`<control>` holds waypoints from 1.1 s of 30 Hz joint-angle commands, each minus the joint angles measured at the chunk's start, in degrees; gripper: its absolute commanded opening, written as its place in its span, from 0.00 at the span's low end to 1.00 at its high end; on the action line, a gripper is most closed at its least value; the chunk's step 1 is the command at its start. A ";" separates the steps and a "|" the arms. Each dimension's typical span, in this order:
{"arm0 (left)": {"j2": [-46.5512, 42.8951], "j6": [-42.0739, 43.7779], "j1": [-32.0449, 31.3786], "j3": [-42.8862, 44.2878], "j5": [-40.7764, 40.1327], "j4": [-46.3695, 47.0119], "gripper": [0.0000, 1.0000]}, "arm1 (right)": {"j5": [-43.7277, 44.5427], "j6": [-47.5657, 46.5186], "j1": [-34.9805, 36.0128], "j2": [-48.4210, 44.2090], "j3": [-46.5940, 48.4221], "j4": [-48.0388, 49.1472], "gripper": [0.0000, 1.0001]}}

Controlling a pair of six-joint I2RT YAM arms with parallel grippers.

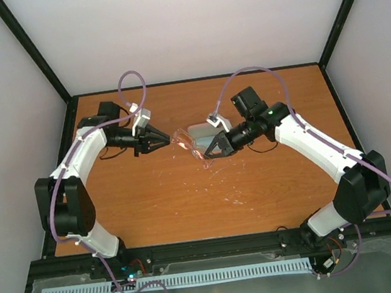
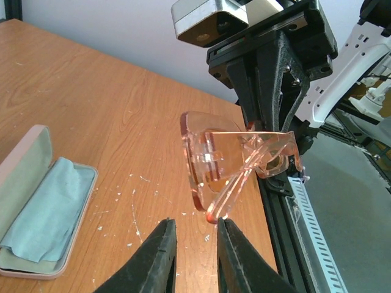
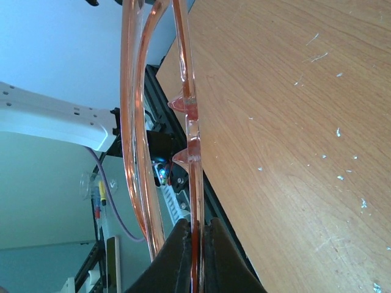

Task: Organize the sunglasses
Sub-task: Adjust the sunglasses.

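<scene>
The sunglasses (image 1: 186,145), with translucent orange lenses and a thin frame, hang in the air between my two grippers above the table's middle. My right gripper (image 1: 208,153) is shut on the frame's edge, seen close in the right wrist view (image 3: 194,235), with the sunglasses (image 3: 190,116) rising from the fingers. My left gripper (image 1: 166,142) is open; in the left wrist view (image 2: 194,235) the folded temple tip of the sunglasses (image 2: 235,162) sits just beyond its right finger (image 2: 235,256), between the tips or touching, I cannot tell which.
An open pink case (image 2: 24,165) holding a light blue cloth (image 2: 46,210) lies on the wooden table (image 2: 91,104); in the top view the case (image 1: 200,130) is just behind the glasses. White specks dot the wood. Black rails run along the table's edges.
</scene>
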 commanded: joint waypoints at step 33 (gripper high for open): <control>6.41 12.83 -5.09 7.96 4.40 -13.94 0.06 | -3.64 -2.98 0.19 2.69 1.68 -0.19 0.03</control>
